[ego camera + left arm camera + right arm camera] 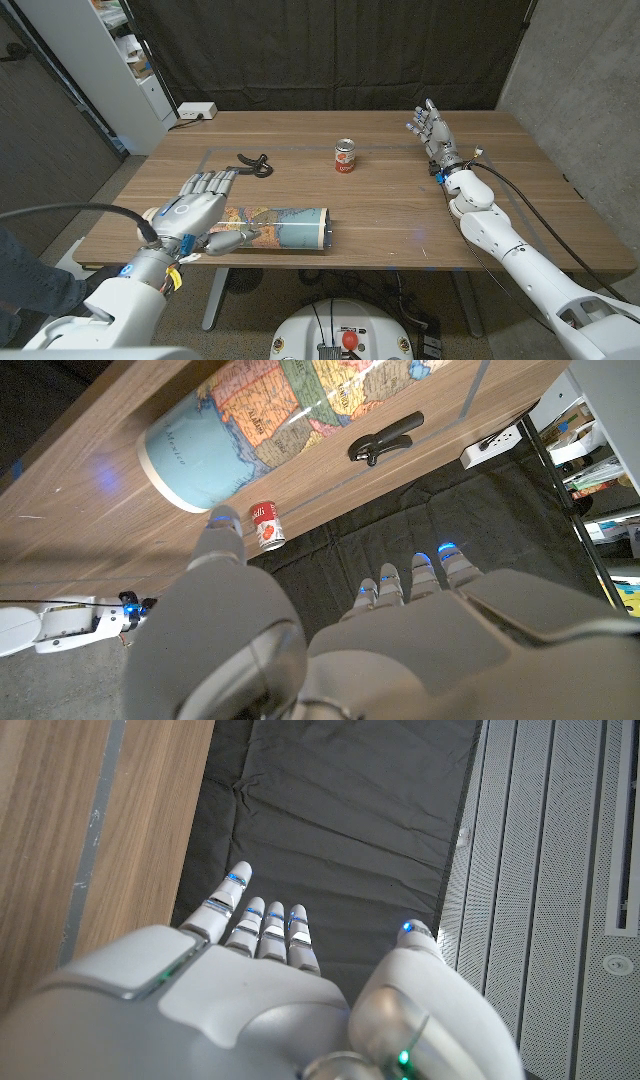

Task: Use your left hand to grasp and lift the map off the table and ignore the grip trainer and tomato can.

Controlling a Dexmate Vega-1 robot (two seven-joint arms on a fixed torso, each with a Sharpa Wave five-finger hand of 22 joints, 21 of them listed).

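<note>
1. The rolled map (275,227) lay on the desk (400,215) near its front edge; the left robot hand (200,205) hovered over it, released.
2. Advice: lower, wrap, then lift level.

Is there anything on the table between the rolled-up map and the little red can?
No. In the head view, only bare wood lies between the map and the tomato can. The grip trainer sits off to the robot's left of that stretch.
</note>
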